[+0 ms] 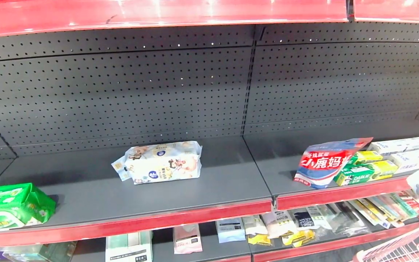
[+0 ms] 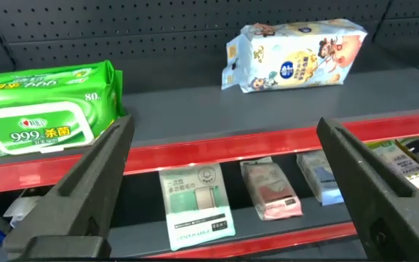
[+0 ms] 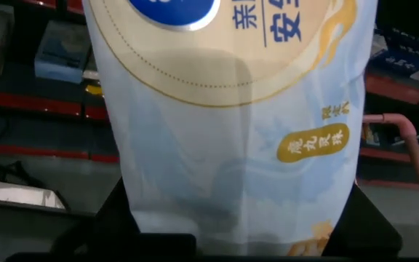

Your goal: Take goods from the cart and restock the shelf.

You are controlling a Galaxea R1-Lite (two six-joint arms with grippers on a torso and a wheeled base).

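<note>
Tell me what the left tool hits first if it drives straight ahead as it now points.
Probably the shelf's red front edge, framed by the open left tool. The green wipes pack sits off to the side, the white pack farther back. Depth is unclear.

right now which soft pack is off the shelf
The pale blue pack, clamped in the right gripper; the green pack and the cartoon-printed white pack both lie on the shelf.
</note>
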